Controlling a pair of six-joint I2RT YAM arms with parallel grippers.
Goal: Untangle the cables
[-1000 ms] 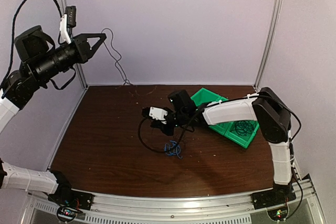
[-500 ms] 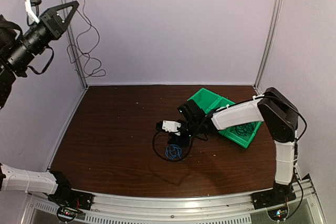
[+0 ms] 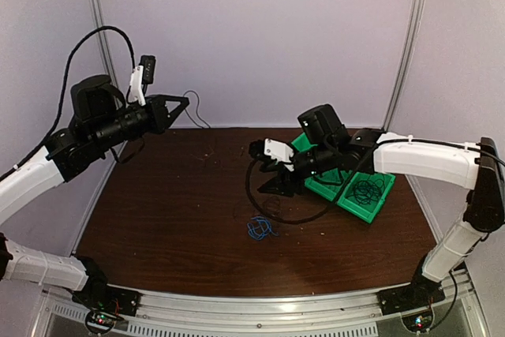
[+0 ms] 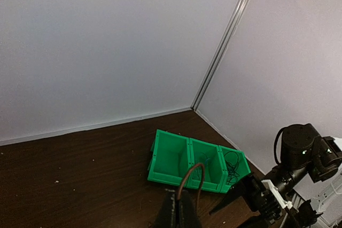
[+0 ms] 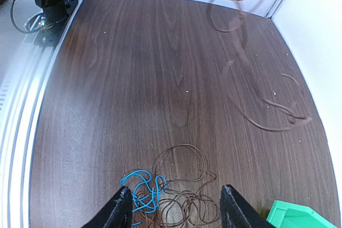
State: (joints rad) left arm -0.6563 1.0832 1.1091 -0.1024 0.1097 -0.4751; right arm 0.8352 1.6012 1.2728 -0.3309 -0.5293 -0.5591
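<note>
Left gripper (image 4: 179,211) is pinched shut on one dark cable (image 4: 195,173), raised off the table (image 5: 133,78). Right gripper (image 5: 176,209) has its jaws apart and empty above one blue cable (image 5: 140,188), which overlaps one brown coil (image 5: 184,193). Best to pinch the blue alone at its outer edge and lift slowly (the bundle in the one green bin (image 4: 160,172) is uncountable).

The left arm (image 3: 47,159) is raised at 9 o'clock, and the left gripper (image 3: 183,102) points toward 3 o'clock, its jaws pinched together on a thin cable (image 4: 195,165). The right arm (image 3: 426,155) stretches from 4 o'clock toward the centre. The right gripper (image 5: 176,189) tips downward, fingers spread apart.
</note>
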